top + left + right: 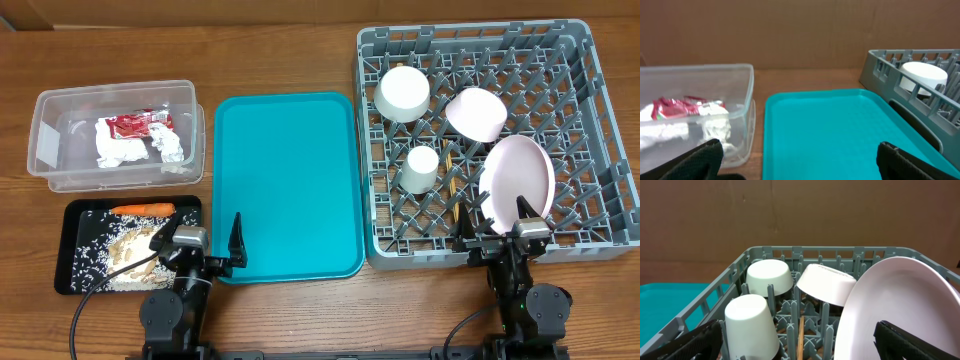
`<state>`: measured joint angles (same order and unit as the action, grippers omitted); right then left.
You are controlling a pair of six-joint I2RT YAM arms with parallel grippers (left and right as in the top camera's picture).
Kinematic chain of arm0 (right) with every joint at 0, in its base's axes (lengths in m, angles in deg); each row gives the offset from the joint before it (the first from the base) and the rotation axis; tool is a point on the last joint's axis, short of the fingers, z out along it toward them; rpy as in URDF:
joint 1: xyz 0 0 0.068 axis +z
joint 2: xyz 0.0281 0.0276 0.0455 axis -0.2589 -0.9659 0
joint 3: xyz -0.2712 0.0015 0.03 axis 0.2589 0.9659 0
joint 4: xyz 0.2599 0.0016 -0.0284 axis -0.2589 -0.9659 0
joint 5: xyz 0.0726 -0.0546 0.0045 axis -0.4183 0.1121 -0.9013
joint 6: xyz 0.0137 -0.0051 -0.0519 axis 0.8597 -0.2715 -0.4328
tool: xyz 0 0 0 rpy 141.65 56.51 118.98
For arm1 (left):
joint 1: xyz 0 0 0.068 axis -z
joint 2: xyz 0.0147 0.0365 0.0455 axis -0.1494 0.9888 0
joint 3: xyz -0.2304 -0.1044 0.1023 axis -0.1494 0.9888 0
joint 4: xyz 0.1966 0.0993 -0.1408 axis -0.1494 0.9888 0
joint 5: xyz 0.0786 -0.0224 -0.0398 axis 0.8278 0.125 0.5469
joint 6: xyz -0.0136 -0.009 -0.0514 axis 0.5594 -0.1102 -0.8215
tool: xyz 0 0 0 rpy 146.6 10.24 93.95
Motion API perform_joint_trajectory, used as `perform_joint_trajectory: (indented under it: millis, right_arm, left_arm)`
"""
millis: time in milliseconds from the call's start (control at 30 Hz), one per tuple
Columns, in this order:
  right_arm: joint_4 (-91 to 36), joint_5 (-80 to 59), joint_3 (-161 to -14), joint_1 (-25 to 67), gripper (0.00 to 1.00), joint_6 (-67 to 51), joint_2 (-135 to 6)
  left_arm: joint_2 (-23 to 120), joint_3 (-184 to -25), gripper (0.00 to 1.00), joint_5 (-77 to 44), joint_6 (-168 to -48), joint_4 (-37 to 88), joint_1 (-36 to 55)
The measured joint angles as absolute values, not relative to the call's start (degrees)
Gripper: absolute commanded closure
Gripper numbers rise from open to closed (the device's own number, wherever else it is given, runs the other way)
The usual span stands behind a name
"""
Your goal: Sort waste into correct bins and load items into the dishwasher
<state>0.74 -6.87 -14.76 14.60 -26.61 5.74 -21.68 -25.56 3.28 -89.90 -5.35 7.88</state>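
Observation:
The clear tub (50, 110) holds a red wrapper (138, 124) and white napkins (125, 148). A carrot (142, 208) and rice (120, 252) lie in the black tray (62, 250). In the grey dish rack (610, 110) stand a white bowl (474, 112), a pale pink plate (517, 183), two white cups (402, 92) (421, 168) and chopsticks (452, 185). My left gripper (200, 240) is open at the teal tray's near left corner. My right gripper (495, 228) is open at the rack's near edge, with nothing between its fingers (910, 342).
The teal tray (285, 185) lies bare between the tub and the rack. In the left wrist view the tub (742, 115) is left of the teal tray (825, 130) and the rack wall (880, 70) right. All sit on a wooden table.

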Motion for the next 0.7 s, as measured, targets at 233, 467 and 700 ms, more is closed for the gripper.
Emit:
perform_joint_trajectory:
  millis: [233, 467, 700]
  right_arm:
    - [0.74, -6.87, -14.76, 14.60, 0.00, -26.59, 5.74]
    - [0.76, -6.87, -14.76, 14.60, 0.00, -26.64, 5.74]
    - [0.76, -6.89, -14.76, 14.60, 0.00, -26.61, 5.74]
  left_arm:
    - [-21.85, -25.56, 0.00, 4.27, -88.08, -5.29, 7.88]
    - [-21.85, -25.56, 0.00, 6.96, -88.54, -4.87, 7.88]
    - [-21.85, -25.56, 0.00, 7.52, -89.35, -4.87, 7.86]
